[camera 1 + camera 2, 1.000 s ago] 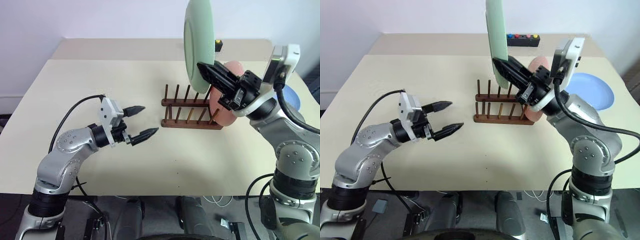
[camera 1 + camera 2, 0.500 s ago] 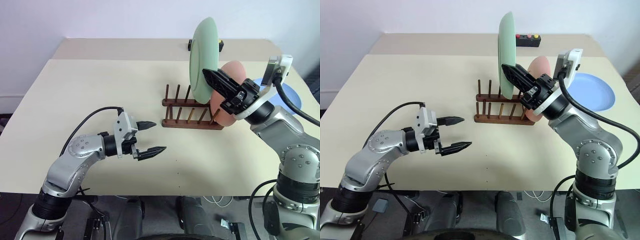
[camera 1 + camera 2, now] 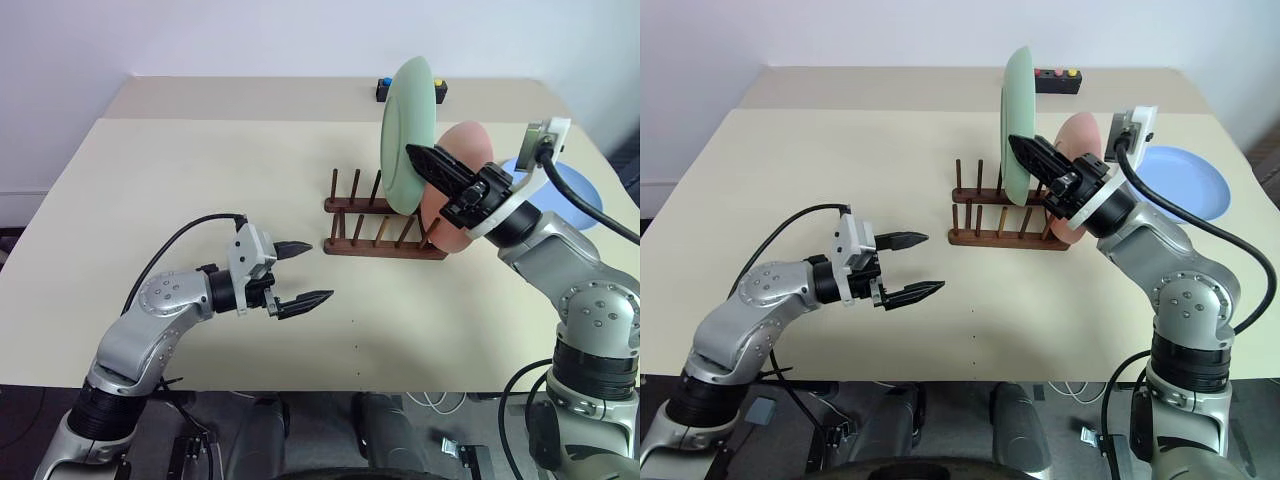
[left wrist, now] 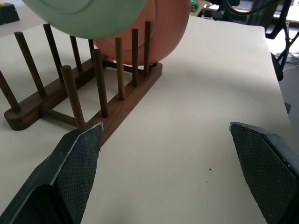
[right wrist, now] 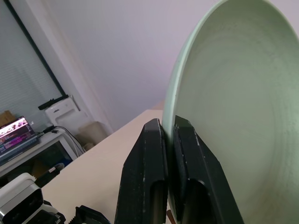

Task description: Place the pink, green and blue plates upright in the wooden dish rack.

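One plate, pink plate [image 3: 460,190], already upright at right end of rack [image 3: 385,228]. Green plate [image 3: 408,135] lowered since a second ago, now just above slot beside pink, clamped by rim in right gripper [image 3: 432,166]. Left gripper [image 3: 300,272] spread wide, empty, in front of rack. Blue plate [image 3: 1185,183] flat right of rack, still pending.

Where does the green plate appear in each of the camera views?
Left eye: green plate upright above the wooden dish rack, right claw pinching its rim.
Right eye: same, top centre.
Left wrist: top edge.
Right wrist: right side.
Shared landmark: the wooden rack.
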